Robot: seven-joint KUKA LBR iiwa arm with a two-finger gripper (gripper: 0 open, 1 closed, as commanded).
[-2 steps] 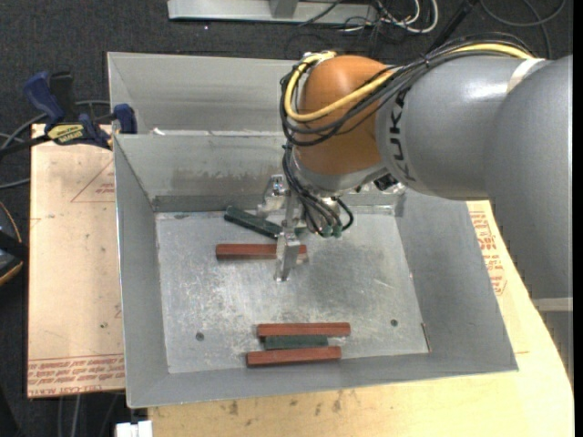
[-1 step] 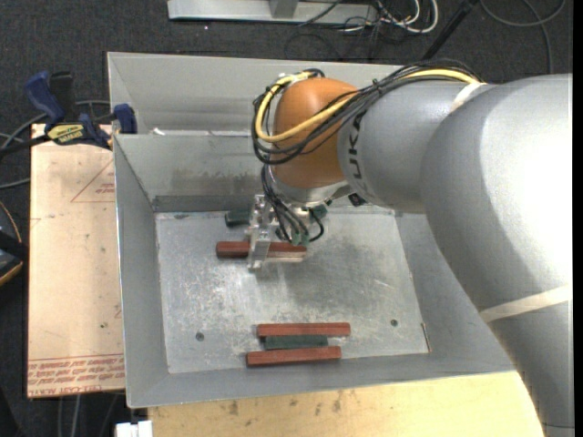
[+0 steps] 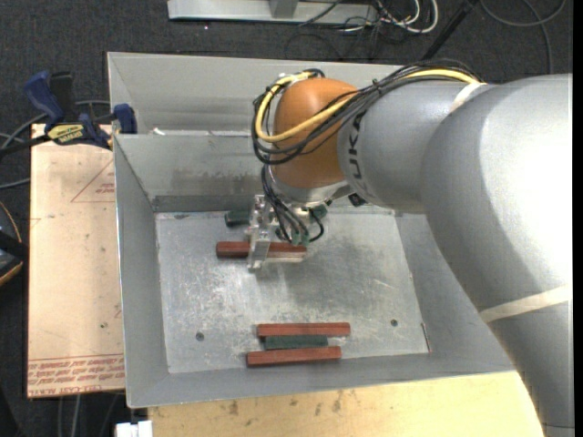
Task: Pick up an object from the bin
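My gripper hangs low near the back middle of the bin floor, its metal fingers pointing down. A reddish-brown flat bar lies crosswise right at the fingertips, sticking out to the left and right of them. The fingers stand on either side of this bar. Just behind it lies a small dark green block.
Near the front of the bin lie three long flat bars side by side: a reddish-brown bar, a dark green bar and another reddish-brown bar. The arm with its orange cover fills the right side above the bin.
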